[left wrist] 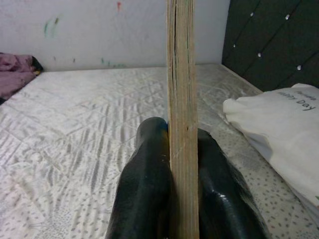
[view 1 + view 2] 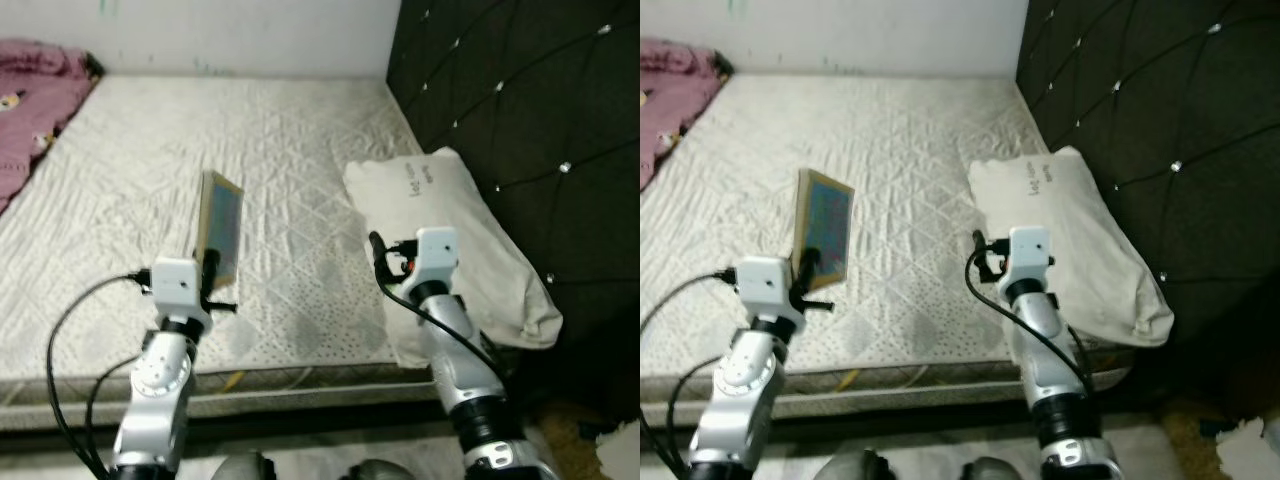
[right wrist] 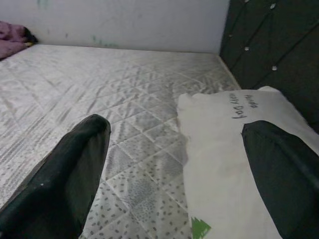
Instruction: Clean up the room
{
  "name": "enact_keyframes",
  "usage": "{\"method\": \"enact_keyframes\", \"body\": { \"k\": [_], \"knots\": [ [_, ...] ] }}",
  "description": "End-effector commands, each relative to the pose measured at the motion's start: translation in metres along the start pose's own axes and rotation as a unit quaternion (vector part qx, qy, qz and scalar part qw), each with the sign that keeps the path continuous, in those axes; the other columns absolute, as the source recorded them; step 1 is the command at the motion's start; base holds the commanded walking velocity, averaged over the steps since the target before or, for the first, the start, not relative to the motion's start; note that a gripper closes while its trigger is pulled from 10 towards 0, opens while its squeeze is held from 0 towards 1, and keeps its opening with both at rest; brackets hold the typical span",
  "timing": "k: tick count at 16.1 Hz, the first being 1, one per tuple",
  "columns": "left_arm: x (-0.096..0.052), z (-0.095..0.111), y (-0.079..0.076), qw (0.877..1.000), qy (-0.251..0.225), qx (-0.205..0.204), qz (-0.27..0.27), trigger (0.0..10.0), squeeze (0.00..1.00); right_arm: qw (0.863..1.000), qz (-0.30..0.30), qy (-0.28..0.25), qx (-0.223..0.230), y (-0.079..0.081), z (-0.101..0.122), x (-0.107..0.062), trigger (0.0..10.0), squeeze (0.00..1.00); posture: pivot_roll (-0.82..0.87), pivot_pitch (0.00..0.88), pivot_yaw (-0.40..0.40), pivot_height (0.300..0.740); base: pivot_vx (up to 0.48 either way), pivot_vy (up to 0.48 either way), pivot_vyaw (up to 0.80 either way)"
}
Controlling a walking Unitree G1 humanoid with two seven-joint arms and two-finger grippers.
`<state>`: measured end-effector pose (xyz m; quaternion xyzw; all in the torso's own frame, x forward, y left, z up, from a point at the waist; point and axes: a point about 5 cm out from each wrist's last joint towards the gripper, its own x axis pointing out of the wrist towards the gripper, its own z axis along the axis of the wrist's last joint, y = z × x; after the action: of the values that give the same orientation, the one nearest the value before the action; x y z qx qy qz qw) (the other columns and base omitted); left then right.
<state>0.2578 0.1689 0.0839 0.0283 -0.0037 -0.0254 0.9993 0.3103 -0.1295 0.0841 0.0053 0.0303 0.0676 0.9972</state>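
Note:
A thin wooden-framed board (image 2: 220, 228) with a bluish face stands upright over the white quilted mattress (image 2: 130, 170). My left gripper (image 2: 210, 268) is shut on its lower edge. In the left wrist view the board's edge (image 1: 180, 74) runs straight up between the two black fingers (image 1: 147, 169). My right gripper (image 2: 381, 256) hovers open at the near right of the bed, beside a white pillow (image 2: 450, 230) with handwriting on it. The right wrist view has the fingers (image 3: 75, 164) spread wide over the mattress and the pillow (image 3: 224, 149), with nothing between them.
A dark tufted headboard (image 2: 530, 100) rises along the right side. A pink blanket (image 2: 30, 90) is bunched at the far left corner by the wall. The bed's front edge (image 2: 300, 375) lies just before me. Something white and crumpled (image 2: 620, 450) lies on the floor at the right.

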Motion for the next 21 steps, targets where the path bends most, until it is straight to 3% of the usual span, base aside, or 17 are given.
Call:
{"method": "enact_keyframes", "body": {
  "k": [1,7,17,21],
  "knots": [
    [0.0024,0.0096,0.0052,1.0,-0.024,0.001,0.011,10.0,0.0,1.0,0.004,-0.007,0.0,0.0017,0.0051,0.0024,10.0,0.0,-0.07,0.011,-0.021,0.74,0.0,0.0,0.0],
    [0.0021,0.0118,0.0019,0.999,-0.032,-0.006,-0.006,10.0,0.0,1.0,0.003,-0.007,0.001,0.0017,0.0048,0.0023,10.0,0.0,-0.07,0.013,-0.019,0.74,0.0,0.0,0.0],
    [0.0022,0.012,0.0014,0.999,-0.033,-0.009,-0.012,10.0,0.0,1.0,0.003,-0.008,0.001,0.0023,0.0052,0.0024,10.0,0.0,-0.07,0.014,-0.017,0.74,0.308,0.0,0.0],
    [0.0033,0.0108,0.0013,1.0,-0.026,0.0,-0.007,10.0,0.0,1.0,0.002,-0.007,0.002,0.0021,0.0051,0.0024,10.0,0.0,-0.07,0.014,-0.017,0.74,0.0,0.0,0.0]
  ]
}}
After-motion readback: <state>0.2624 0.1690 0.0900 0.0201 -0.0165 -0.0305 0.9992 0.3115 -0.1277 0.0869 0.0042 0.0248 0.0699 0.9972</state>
